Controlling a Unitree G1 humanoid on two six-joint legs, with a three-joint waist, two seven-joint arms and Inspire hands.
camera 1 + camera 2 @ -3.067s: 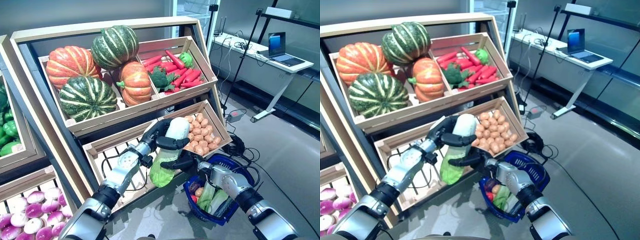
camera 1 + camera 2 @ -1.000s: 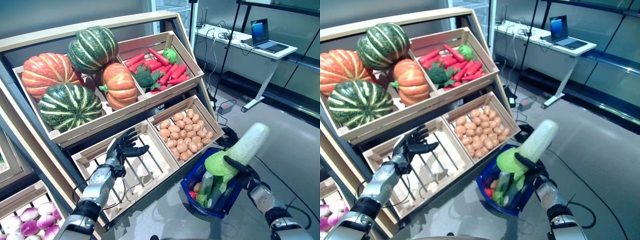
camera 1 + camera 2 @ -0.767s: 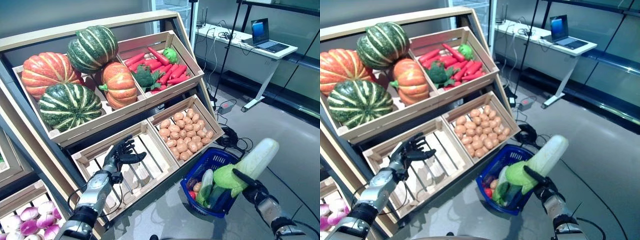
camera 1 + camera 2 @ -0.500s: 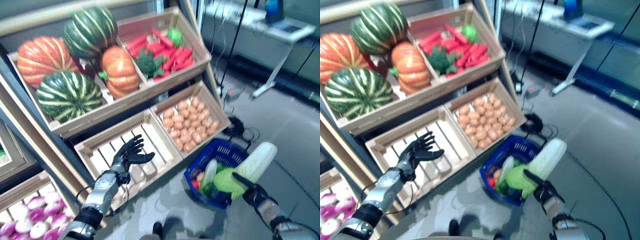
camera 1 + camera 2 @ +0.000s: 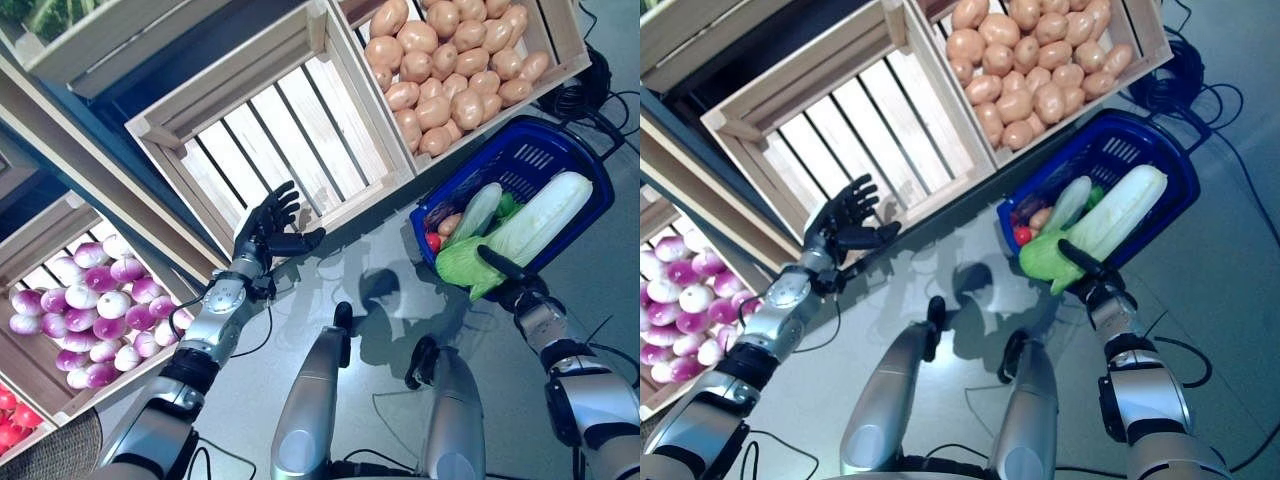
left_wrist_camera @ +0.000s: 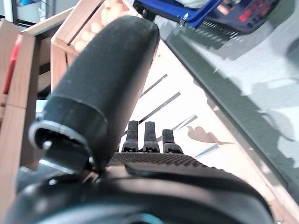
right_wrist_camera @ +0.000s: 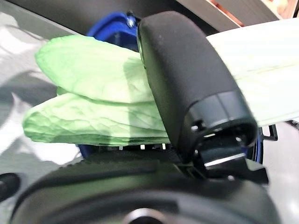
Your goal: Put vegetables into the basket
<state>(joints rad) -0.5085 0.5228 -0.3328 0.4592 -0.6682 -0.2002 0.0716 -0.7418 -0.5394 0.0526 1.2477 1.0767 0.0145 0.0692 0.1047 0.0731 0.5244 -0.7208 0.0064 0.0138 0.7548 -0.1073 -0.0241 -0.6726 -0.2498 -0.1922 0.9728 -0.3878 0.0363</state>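
Right wrist view shows the right hand (image 5: 516, 290) curled round the leafy green end of a long cabbage (image 5: 522, 230), thumb across the leaves. Its pale stalk end lies over the blue basket (image 5: 540, 159), which stands on the floor and already carries another cabbage (image 5: 476, 211) and other vegetables. Just beyond the basket is the potato crate (image 5: 455, 70); beside that, the empty slatted crate (image 5: 270, 130), in front of which the left hand (image 5: 264, 238) hovers, fingers spread and holding nothing.
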